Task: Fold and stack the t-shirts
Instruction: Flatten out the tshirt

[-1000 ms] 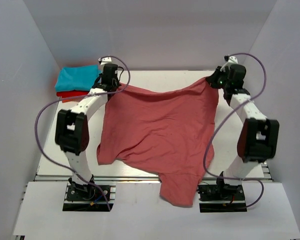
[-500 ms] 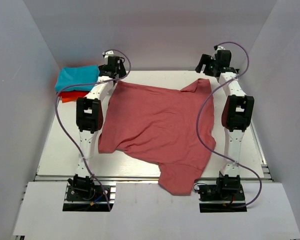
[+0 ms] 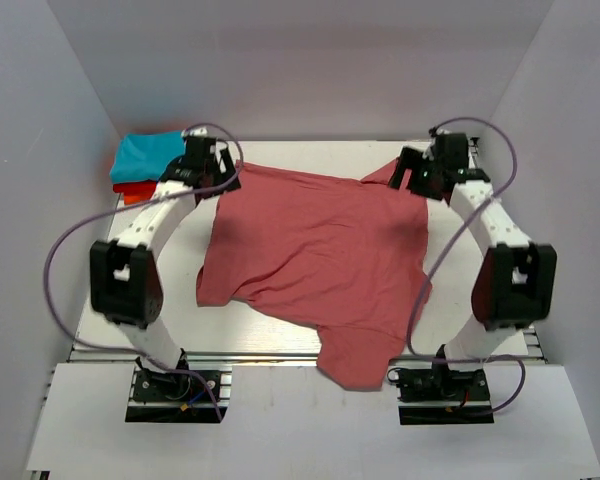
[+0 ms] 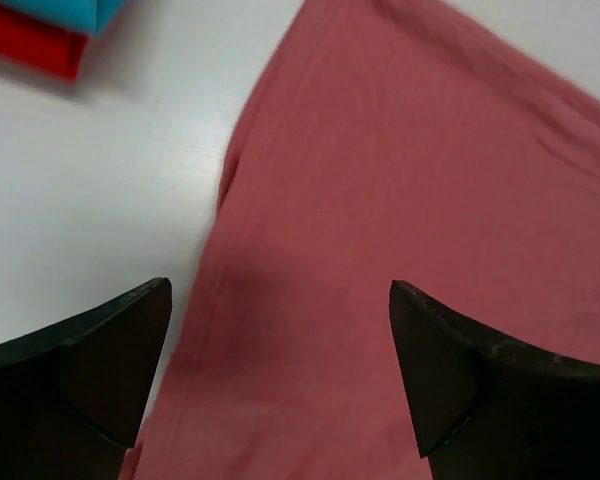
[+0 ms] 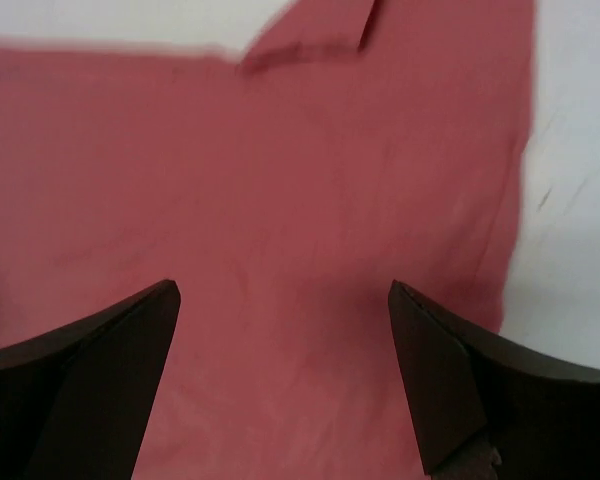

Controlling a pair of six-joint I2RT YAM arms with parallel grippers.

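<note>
White tabletop [image 3: 310, 155], smooth and hard, carries all the cloth. Salmon-pink t-shirt [image 3: 320, 265] – the largest piece, a soft matte knit with shallow wrinkles – lies spread flat across the middle, its long axis running from the far edge toward the arm bases, its near end draped over the table's front edge. Its stitched side hem shows as a double ridge in the left wrist view [image 4: 230, 230]. Turquoise tee [image 3: 145, 155] is a small folded rectangle on top of the orange-red tee [image 3: 130, 190], at the far-left corner, just beside the pink cloth but apart from it.

Left gripper [image 3: 212, 165] hovers over the pink shirt's far-left edge, jaws spread wide and holding nothing [image 4: 280, 300]; it is the arm nearer the stack. Right gripper [image 3: 410, 172] hovers over the far-right corner, likewise spread and empty [image 5: 285, 295].

Turned-over flap [image 5: 310, 40] – a small fold at that far-right corner – lies just ahead of the right jaws; both grippers are moving away from it toward the shirt's near end, cloth lying directly below each claw.
</note>
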